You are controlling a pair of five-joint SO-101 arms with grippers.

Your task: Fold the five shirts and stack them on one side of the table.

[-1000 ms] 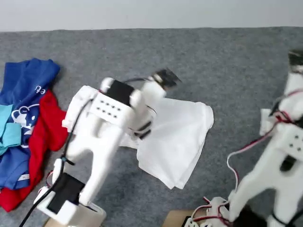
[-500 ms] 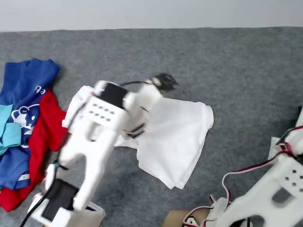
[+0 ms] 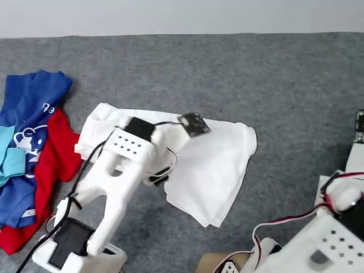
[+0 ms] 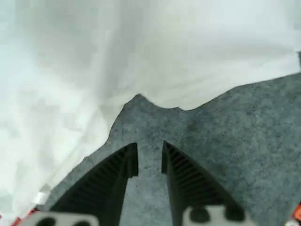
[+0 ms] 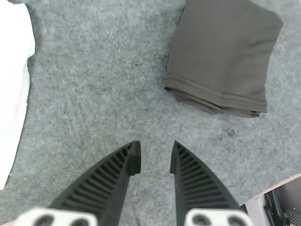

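While left gripper [image 4: 149, 160] is hovering slightly spread at the rumpled white shirt [image 4: 141, 47] edge, right gripper [image 5: 155, 160] is gaping empty near the folded brown shirt [image 5: 225, 52].

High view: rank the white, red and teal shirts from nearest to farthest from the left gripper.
1. The white shirt, mid-table, its edge right by the left gripper.
2. The red shirt, on the left side.
3. The teal shirt, farthest left, beyond the red.

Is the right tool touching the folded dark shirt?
Apart. The right wrist view shows a stretch of bare grey table surface between the right tool and the folded dark shirt; the tool is open and holds nothing.
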